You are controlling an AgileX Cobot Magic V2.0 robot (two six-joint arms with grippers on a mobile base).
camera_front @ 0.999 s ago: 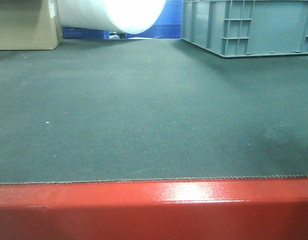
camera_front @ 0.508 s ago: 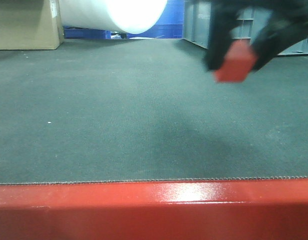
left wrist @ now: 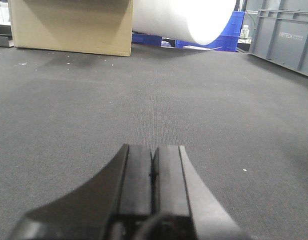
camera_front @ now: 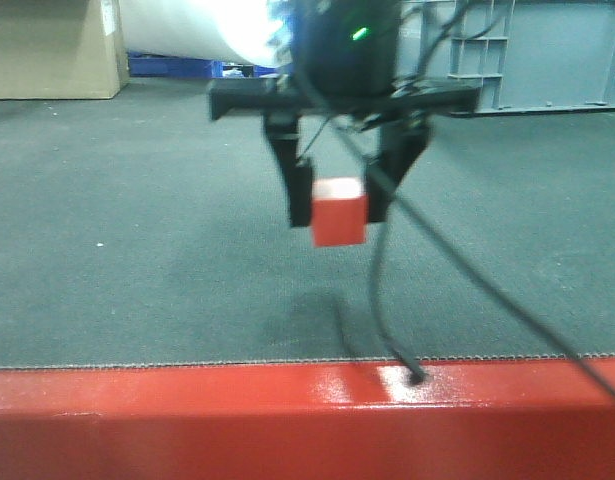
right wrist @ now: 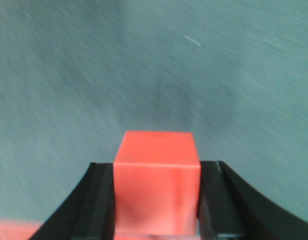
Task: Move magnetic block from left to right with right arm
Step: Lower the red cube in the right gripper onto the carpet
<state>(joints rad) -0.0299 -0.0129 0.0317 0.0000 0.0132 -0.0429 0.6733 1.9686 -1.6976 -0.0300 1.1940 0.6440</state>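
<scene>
The right tool (camera_front: 339, 205) hangs over the near part of the table (camera_front: 137, 290), its two black fingers (camera_front: 300, 195) pointing straight down and clamped on the magnetic block (camera_front: 338, 212), one on each side face. So the red cube is in the air, clear of the dark carpet, with its shadow lying on the mat just below and a touch nearer the red front edge (camera_front: 187, 420). From the right wrist view the block (right wrist: 157, 187) sits square between the fingers (right wrist: 216, 200), its top and front faces bare, nothing but blurred carpet beneath it. Over on the other side, the left tool (left wrist: 154, 172) stays still above the table with its pads pressed together on nothing (no part in this job, by the look of it). What counts now is plain: the block is already in the tool, so the relation that matters is block above table, directly below the fingers, and the drop spot should lie almost straight below the block. A cube has no long axis to fuss over. A dark cable (camera_front: 387, 290) loops down in front of the gripper toward the red edge. Behind stand a cardboard box (camera_front: 47, 50), a white roll (camera_front: 197, 30) and a grey crate (camera_front: 547, 50).
</scene>
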